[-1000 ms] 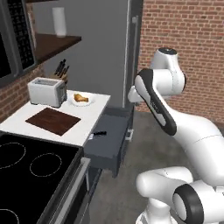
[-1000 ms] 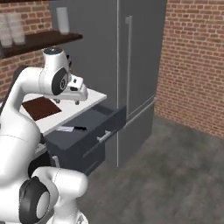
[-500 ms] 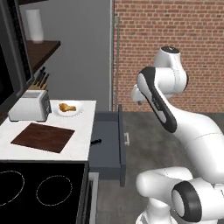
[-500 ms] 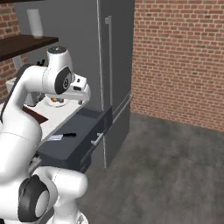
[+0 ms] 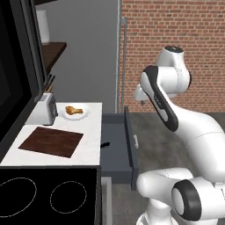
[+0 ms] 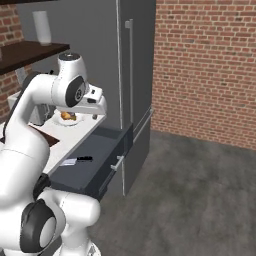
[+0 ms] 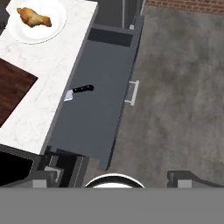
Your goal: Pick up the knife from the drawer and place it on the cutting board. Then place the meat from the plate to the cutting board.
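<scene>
The bench (image 5: 90, 127) is white speckled stone, with a black cooktop (image 5: 48, 197) at its near end and a red brick wall (image 5: 176, 48) behind the room. The floor (image 7: 175, 87) is grey concrete. A tall grey fridge (image 6: 135, 75) stands at the far end of the bench, and a dark wooden shelf (image 6: 30, 52) above carries a white cup (image 6: 42, 27).

The board (image 5: 51, 141) lies flat on the bench, bare. Beyond it the plate (image 5: 74, 111) holds the meat (image 5: 73, 110), with a silver toaster (image 5: 44, 110) just beside the plate and a knife block (image 5: 49, 83) behind that.

The drawer (image 7: 94, 109) is pulled out from under the bench. The knife (image 7: 78, 91) lies inside, near the bench edge, its black handle pointing toward the drawer front and its blade partly under the bench lip.

The tool (image 6: 95, 116) hangs high above the drawer, empty, its jaws wide apart; the hand view looks straight down on drawer, bench and floor.

No writing or labels can be read anywhere.
</scene>
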